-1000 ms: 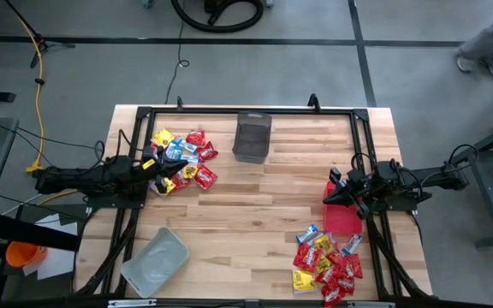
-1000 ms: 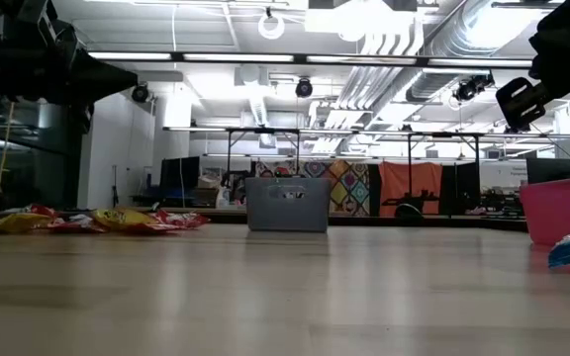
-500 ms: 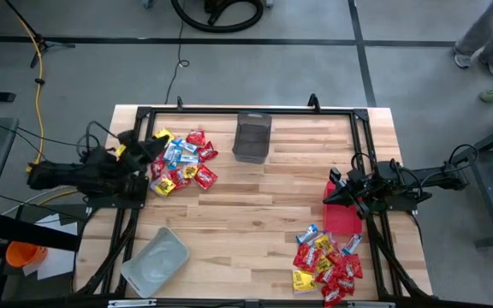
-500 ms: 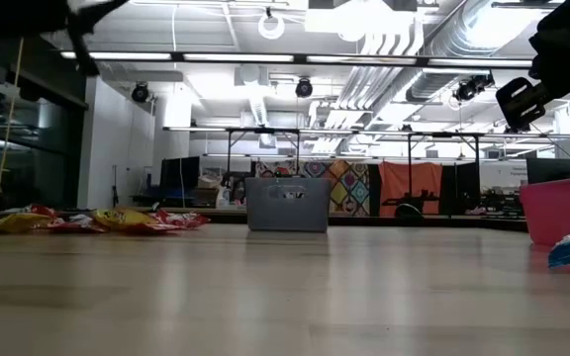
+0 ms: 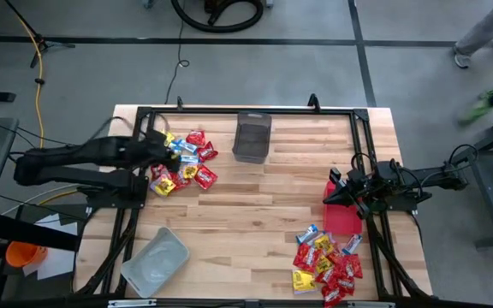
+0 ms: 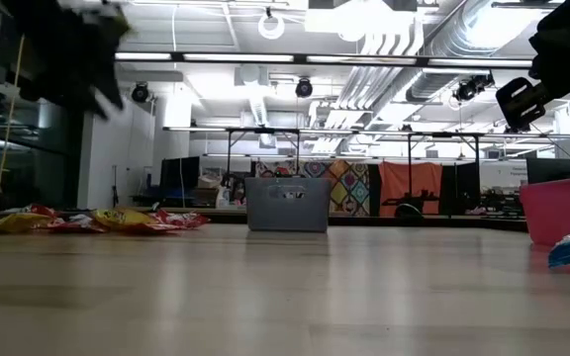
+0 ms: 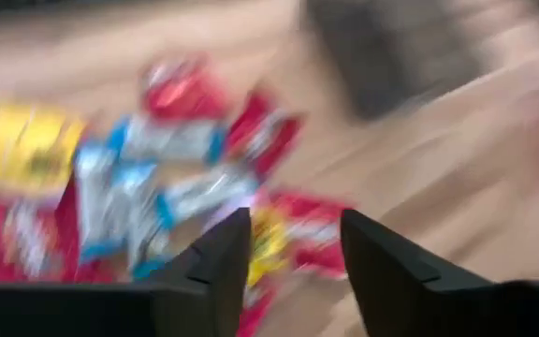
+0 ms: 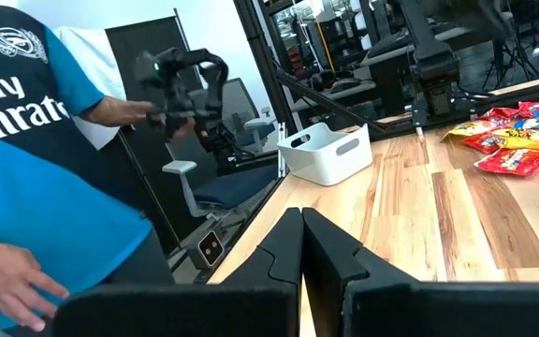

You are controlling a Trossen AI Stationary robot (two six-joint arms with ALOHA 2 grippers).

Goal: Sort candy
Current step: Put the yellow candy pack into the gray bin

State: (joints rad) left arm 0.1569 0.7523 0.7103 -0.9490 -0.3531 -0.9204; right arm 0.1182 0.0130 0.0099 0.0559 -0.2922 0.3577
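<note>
Left pincer (image 7: 288, 245) parted and empty above the candy (image 7: 171, 192) heaped at the left of the surface (image 5: 255, 201), likely light, crinkly, slippery, best pinched across a flat edge; right pincer (image 8: 301, 245) clenched, empty, beside the red bin (image 5: 343, 219).

The left wrist view is smeared by motion: the candy (image 7: 157, 187) shows only as red, yellow and blue-and-white patches, and a dark bin (image 7: 391, 51) behind it is a shapeless blur. In the low view the left end effector (image 6: 82, 49) is a dark smudge at the upper left, its fingers unreadable. The red bin (image 6: 565, 210) is cut off by that picture's right edge.
</note>
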